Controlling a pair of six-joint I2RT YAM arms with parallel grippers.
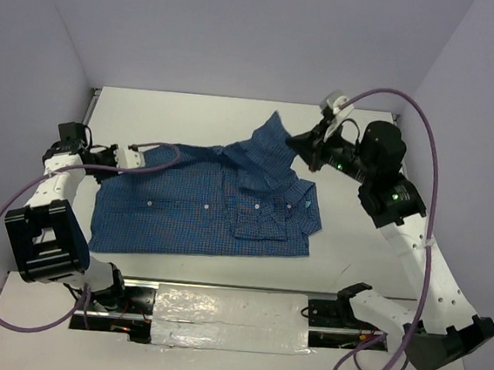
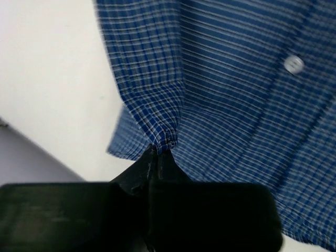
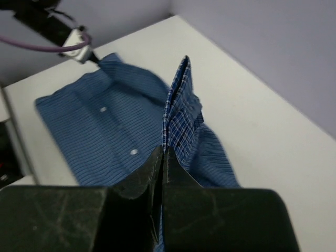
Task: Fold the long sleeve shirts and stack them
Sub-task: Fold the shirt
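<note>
On my left, the left hand (image 1: 148,153) is clamped tight on the far left corner of the shirt (image 1: 201,211). In its wrist view, the fingertips (image 2: 157,153) meet with a small bunch of blue checked cloth pinched between them, and the cloth fans out from that pinch. The shirt lies front up in the middle of the table (image 1: 175,117), mostly flat, with its row of white buttons (image 1: 206,206) running left to right. Toward the right its far part rises off the table in a crumpled ridge. There the right hand (image 1: 314,162) is fully closed on the shirt. Its wrist view shows the fold standing upright out of its closed tips (image 3: 163,153), held above the table, with the rest of the shirt spread below.
</note>
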